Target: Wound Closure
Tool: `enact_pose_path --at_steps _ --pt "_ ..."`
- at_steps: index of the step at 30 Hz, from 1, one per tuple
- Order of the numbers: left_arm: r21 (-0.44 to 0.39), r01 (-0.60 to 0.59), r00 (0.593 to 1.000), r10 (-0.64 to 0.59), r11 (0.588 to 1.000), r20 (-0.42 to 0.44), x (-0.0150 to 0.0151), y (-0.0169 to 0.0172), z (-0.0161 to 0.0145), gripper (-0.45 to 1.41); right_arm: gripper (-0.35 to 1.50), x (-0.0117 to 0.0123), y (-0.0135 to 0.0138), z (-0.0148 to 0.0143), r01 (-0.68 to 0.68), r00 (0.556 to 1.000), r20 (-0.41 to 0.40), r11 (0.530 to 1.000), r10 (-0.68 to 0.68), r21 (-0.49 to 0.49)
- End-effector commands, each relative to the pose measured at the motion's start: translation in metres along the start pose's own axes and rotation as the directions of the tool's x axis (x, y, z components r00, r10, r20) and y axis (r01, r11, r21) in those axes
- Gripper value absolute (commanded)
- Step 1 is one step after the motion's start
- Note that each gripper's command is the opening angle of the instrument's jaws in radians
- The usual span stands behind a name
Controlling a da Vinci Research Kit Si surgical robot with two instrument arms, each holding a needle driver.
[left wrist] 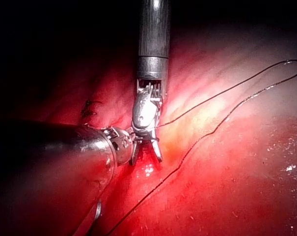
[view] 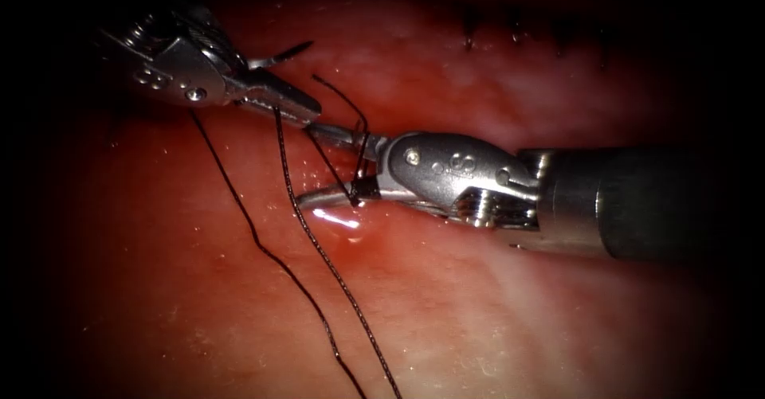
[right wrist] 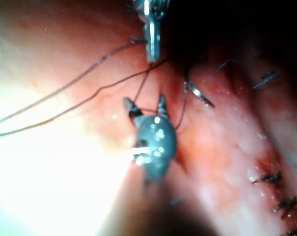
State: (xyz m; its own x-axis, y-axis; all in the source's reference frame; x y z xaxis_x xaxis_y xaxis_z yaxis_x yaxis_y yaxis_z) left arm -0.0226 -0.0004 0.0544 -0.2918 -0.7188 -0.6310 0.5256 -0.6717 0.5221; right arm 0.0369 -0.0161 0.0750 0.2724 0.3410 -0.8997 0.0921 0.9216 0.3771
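right hand (view: 339, 168): polished steel clevis, one round pin, tiny stamped marks on its flank, ribbed cable grooves just behind the pin | right shaft (view: 637, 200): dark matte tube, steel collar next to the clevis | left hand (view: 299, 108): silver wrist, two small screws, slim tapered jaws ahead of them

The tissue (view: 494, 303) is seen to be wet and shiny. Both tools, left (view: 275, 96) and right (view: 339, 168), are made of smooth, shiny metal. The thread (view: 319, 244) looks dark and matt
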Motion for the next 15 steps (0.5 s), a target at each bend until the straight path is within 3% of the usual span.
enact_pose_path --at_steps 1,6,7,8,10,15 --pt "0.004 -0.002 1.0 0.002 1.0 -0.016 -0.0006 -0.0002 0.0009 -0.45 0.81 -0.0002 0.0 0.0008 0.006 1.0 -0.004 1.0 -0.006 0.013" --pt "0.023 -0.009 0.997 0.011 1.0 -0.082 -0.0028 0.0006 0.0026 -0.45 0.71 -0.0002 -0.0002 0.0009 0.008 1.0 -0.014 0.998 -0.007 0.056" --pt "0.024 -0.007 0.996 0.01 1.0 -0.09 -0.0031 0.0008 0.0029 -0.45 0.63 -0.0002 -0.0001 0.0009 0.006 1.0 -0.021 0.997 -0.004 0.078" --pt "0.03 -0.004 0.994 0.007 1.0 -0.105 -0.0038 0.0012 0.0034 -0.45 0.36 -0.0002 -0.0001 0.0009 0.002 1.0 -0.031 0.993 0.002 0.115" --pt "0.04 0.001 0.993 0.004 0.999 -0.12 -0.0044 0.0017 0.0038 -0.45 0.11 -0.0002 0.0 0.0009 -0.004 0.999 -0.041 0.988 0.011 0.155" --pt "0.035 0.007 0.989 -0.001 0.999 -0.149 -0.0058 0.0039 0.0052 -0.45 -0.06 -0.0003 0.0003 0.001 -0.021 0.988 -0.147 0.978 0.053 0.208"
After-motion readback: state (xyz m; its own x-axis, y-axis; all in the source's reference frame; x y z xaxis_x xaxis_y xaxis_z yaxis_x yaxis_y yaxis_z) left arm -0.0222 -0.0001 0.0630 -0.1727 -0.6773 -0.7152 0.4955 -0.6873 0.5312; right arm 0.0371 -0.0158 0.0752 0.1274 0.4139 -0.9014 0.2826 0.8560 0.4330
